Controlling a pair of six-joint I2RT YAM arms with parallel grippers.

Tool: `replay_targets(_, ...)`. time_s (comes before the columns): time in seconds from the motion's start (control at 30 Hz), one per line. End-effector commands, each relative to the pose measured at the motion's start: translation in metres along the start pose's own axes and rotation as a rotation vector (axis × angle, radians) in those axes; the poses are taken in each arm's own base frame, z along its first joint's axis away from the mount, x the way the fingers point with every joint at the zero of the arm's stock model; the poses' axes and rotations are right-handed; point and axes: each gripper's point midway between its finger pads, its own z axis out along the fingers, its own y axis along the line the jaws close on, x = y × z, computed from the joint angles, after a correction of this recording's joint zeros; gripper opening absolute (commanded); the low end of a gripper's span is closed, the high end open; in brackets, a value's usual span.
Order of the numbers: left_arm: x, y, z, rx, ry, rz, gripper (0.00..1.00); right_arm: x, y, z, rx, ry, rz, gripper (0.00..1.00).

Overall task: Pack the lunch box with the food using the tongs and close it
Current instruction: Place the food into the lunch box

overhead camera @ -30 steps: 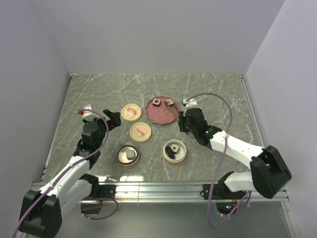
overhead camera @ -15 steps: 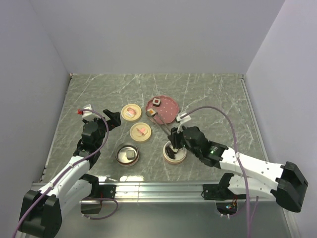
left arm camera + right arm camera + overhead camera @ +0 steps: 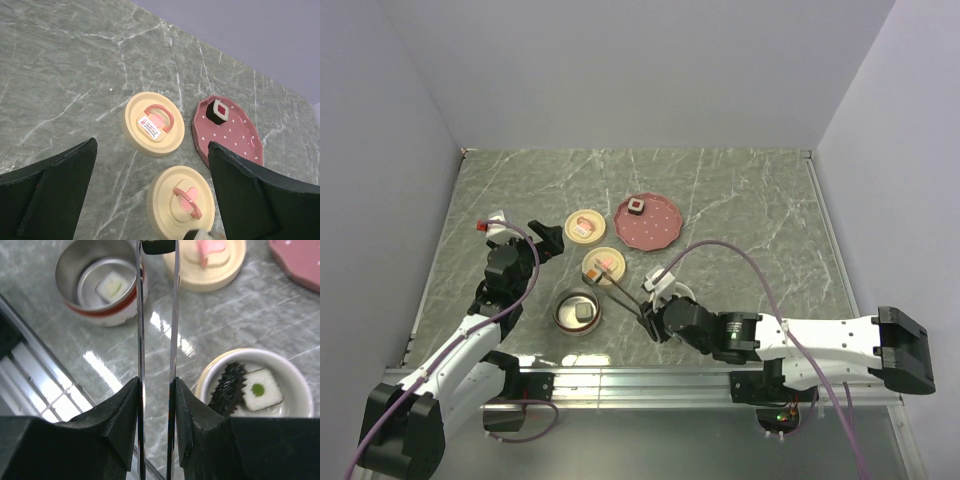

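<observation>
1. Right gripper (image 3: 156,385): closed on the tongs (image 3: 174,315), whose two slim arms run straight ahead from its fingers.
2. Held cube (image 3: 592,272): dark-sided with an orange top, pinched at the tong tips, well ahead of the right gripper, over the edge of the near lid (image 3: 210,260).
3. Tin (image 3: 102,280): ahead and to the left of the right gripper; the tin cube (image 3: 112,286) lies inside.
4. Bowl (image 3: 250,352): just to the right of and below the right gripper; it holds the dark piece (image 3: 227,390) and the bowl cube (image 3: 259,390).
5. Left gripper (image 3: 550,240): jaws wide apart, holding nothing.
6. Far lid (image 3: 154,123): ahead of the left gripper.
7. Plate (image 3: 235,145): ahead and to the right of the left gripper, carrying the plate cube (image 3: 219,110).
</observation>
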Motion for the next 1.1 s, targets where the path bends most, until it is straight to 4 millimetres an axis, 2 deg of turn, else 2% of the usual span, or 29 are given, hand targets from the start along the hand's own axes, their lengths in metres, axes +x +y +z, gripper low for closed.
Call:
replay_targets(0.0,-0.016,-0.012,0.000,0.044,-0.051,-0.017,0.99,-0.025,0.013,-0.006,0.009,-0.077,0.029,0.13)
replay_targets(0.1,-0.017,-0.012,0.000,0.043,-0.051,-0.017,0.99,-0.028,0.022,-0.012,-0.025,-0.091,0.029,0.13)
replay_targets(0.23,-0.016,-0.011,0.000,0.042,-0.052,-0.017,1.00,-0.022,0.038,-0.021,-0.081,-0.086,0.015,0.13)
replay_targets(0.47,-0.016,-0.011,0.000,0.042,-0.050,-0.017,1.00,-0.011,0.057,-0.023,-0.119,-0.053,-0.030,0.13)
replay_targets(0.73,-0.016,-0.011,-0.001,0.043,-0.051,-0.020,0.99,0.000,0.066,-0.019,-0.125,-0.013,-0.062,0.13)
replay_targets(1.07,-0.016,-0.011,0.000,0.042,-0.050,-0.017,1.00,-0.003,0.057,-0.017,-0.065,-0.023,-0.075,0.14)
